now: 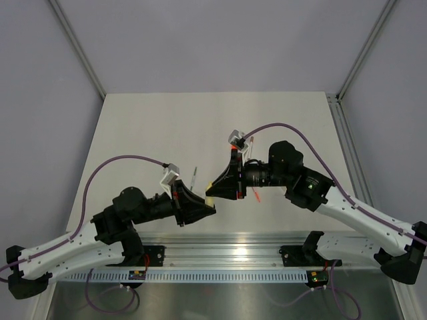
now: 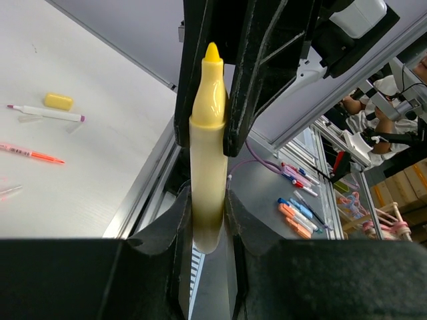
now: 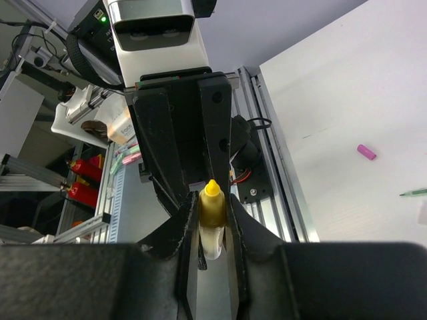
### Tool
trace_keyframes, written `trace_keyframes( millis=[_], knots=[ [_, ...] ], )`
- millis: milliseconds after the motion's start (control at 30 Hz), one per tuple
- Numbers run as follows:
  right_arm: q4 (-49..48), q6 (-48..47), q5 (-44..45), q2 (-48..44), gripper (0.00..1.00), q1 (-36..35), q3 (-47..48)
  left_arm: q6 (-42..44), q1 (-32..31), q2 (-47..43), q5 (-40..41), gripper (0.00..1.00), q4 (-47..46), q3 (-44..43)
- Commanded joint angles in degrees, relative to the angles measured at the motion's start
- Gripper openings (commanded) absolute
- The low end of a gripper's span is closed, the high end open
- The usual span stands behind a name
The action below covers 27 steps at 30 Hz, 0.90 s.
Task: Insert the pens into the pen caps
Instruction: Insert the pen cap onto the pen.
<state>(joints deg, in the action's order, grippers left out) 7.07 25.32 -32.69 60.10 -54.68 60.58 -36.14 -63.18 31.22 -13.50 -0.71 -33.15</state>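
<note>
1. Nearest, at the bottom centre of the left wrist view, the left gripper (image 2: pixel 208 220) is clamped on the tail end of the pale yellow highlighter (image 2: pixel 208 153), with a finger pressed to the barrel on each side. Gripping that low leaves the writing end free, which is where a cap has to go.
2. The highlighter runs straight up the middle of that frame with its yellow tip bare. It is held in the air. In the top view it shows as a pale spot between the two arms at the centre, over the near part of the table (image 1: pixel 167 127).
3. Just beyond, the right gripper (image 3: pixel 212 203) faces the left one head-on. Its fingers stand close on either side of the highlighter's shoulder, just under the tip. I cannot tell whether they press on it or stand slightly slack. This looks like a mid-air hand-over that puts the barrel in one gripper so the other can go for a cap.
4. Farther off, at the upper left of the left wrist view, a pale yellow cap (image 2: pixel 59 101) lies on the table just above a white pen (image 2: pixel 47 113) with a purple tip. An orange-red pen (image 2: pixel 33 153) lies lower in the frame. By its colour this cap likely belongs to the held highlighter. It is well apart from it, so the capping is not yet done.
5. Farthest, at the right side of the right wrist view, a pinkish-maroon cap (image 3: pixel 366 152) lies alone on the table.
</note>
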Motion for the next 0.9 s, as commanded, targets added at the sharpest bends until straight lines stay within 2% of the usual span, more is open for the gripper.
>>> trace_keyframes(
  millis=[0,133,300,433,467,600,633,667,733,867],
  knots=[
    [0.13,-2.2,1.05,-2.26,0.27,0.27,-0.46,1.77,0.16,-1.08,4.79,0.0,-2.72,0.01],
    [1.71,-2.03,3.41,-2.0,0.47,0.27,-0.11,3.27,0.16,0.15,5.06,0.0,-1.75,-0.78],
    [7.77,-3.61,10.88,-7.78,0.65,0.36,-0.9,5.55,0.16,0.33,9.44,0.0,2.98,-1.39],
    [14.01,-2.92,20.89,-14.37,0.63,1.75,-4.05,6.78,0.16,-0.98,13.31,0.0,7.74,-1.66],
    [16.37,-1.95,25.7,-15.52,0.61,2.81,-6.15,7.13,0.07,-1.16,14.02,0.0,8.7,-1.4],
    [19.82,2.62,31.62,-18.79,0.46,13.08,-12.31,8.89,0.07,0.32,13.86,0.0,8.62,-0.26],
    [22.78,4.11,33.63,-18.26,0.43,16.76,-12.93,9.16,0.16,0.77,13.85,0.0,7.84,0.7],
    [24.64,4.91,39.66,-17.56,0.4,18.19,-13.37,9.33,0.07,1.64,12.54,0.0,6.0,1.24],
    [27.37,6.4,44.44,-15.37,0.33,20.74,-13.82,9.86,0.16,2.52,10.87,0.0,3.71,2.38],
    [29.49,6.06,45.78,-11.42,0.34,29.86,-14.17,9.42,0.16,3.58,7.96,0.0,-5.49,6.32]
  ],
)
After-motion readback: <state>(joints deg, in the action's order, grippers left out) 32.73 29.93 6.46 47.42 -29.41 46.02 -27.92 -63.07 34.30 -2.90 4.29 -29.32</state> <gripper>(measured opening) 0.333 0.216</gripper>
